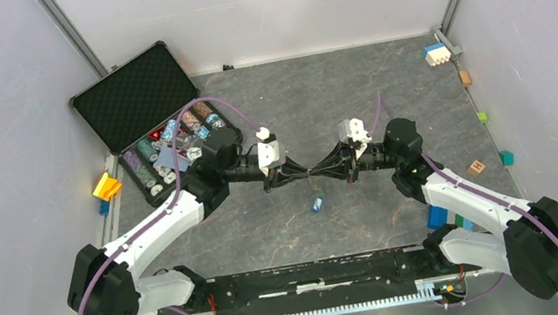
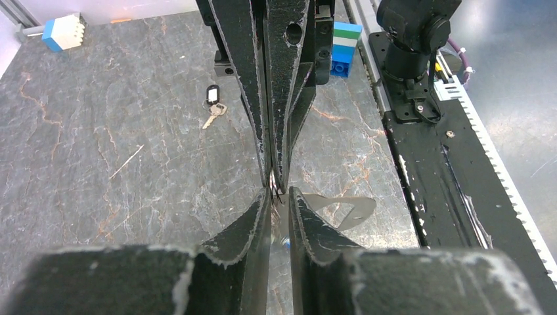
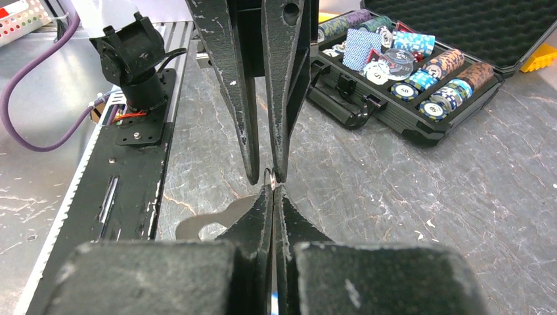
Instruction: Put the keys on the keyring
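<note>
Our right pincer is pressed together, on the keyring as far as we can judge. The ring sits at the meeting tips, and the blue key dangles just below them. Our left pincer shows a narrow gap; we cannot tell whether it pinches anything. If its tips nudge the thin loop, ring and key could slip free and drop. The black key lies apart, beside the right pincer. Behind the left pincer, the open case holds rows of chips.

An open black case of poker chips sits far left; toy blocks edge the grey table.
</note>
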Robot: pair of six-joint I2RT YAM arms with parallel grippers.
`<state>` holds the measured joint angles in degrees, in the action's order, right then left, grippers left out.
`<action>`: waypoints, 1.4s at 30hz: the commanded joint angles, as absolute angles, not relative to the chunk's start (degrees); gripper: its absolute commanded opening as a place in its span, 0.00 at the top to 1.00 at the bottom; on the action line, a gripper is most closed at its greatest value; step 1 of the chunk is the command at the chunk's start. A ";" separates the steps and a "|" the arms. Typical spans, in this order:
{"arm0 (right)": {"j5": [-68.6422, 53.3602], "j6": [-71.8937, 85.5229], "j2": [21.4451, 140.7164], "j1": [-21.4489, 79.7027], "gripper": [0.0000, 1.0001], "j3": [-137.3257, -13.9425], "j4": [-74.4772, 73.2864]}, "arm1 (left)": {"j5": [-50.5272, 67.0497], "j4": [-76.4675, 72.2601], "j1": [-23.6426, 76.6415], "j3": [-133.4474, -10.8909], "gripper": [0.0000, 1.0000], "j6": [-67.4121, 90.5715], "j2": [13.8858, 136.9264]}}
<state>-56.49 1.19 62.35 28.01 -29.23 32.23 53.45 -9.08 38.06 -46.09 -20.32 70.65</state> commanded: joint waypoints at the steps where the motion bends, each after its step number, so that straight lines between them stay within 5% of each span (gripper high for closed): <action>1: -55.72 0.50 61.72 28.12 1.00 -29.62 34.19 | 54.00 -9.39 38.50 -47.10 0.78 -22.02 70.46; 13: -55.72 0.97 61.26 28.04 1.00 -29.36 34.72 | 53.52 -9.57 38.65 -47.37 0.76 -21.42 71.55; 20: -55.72 1.04 61.26 28.04 1.00 -29.36 34.80 | 53.75 -9.76 38.67 -47.51 0.97 -21.05 71.71; 24: -55.63 0.68 61.41 27.99 0.99 -29.18 34.72 | 52.71 -9.48 38.66 -47.85 0.98 -20.21 71.57; 31: -54.98 -8.86 60.84 28.08 0.56 -31.12 25.23 | 42.91 21.84 41.30 -61.72 0.98 -35.07 74.21; 42: -54.96 -8.17 58.11 28.00 0.53 -31.11 26.21 | 21.43 60.51 50.18 -89.19 0.98 -44.49 85.63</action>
